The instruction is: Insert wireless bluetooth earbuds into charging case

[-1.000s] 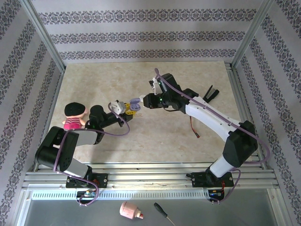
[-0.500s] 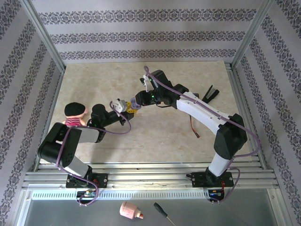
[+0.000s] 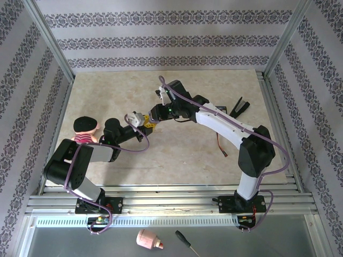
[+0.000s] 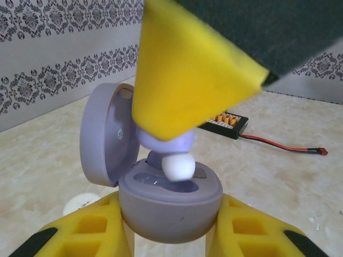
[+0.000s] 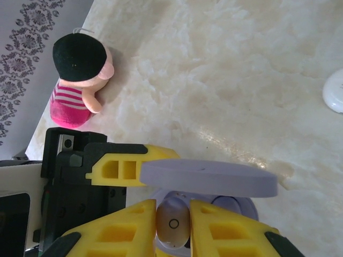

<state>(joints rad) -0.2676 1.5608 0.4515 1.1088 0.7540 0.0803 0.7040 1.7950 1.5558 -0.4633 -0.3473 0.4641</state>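
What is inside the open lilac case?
A lilac earbud with a white tip, pinched by the right gripper, reaches into the case. The socket under it is hidden.

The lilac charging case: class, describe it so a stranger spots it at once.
Above the marbled table, look where the two arms meet. The yellow fingers of the left gripper clamp a rounded lilac case, lid hinged open. Unlike the white-tipped earbud over it, it is bigger and hollow.
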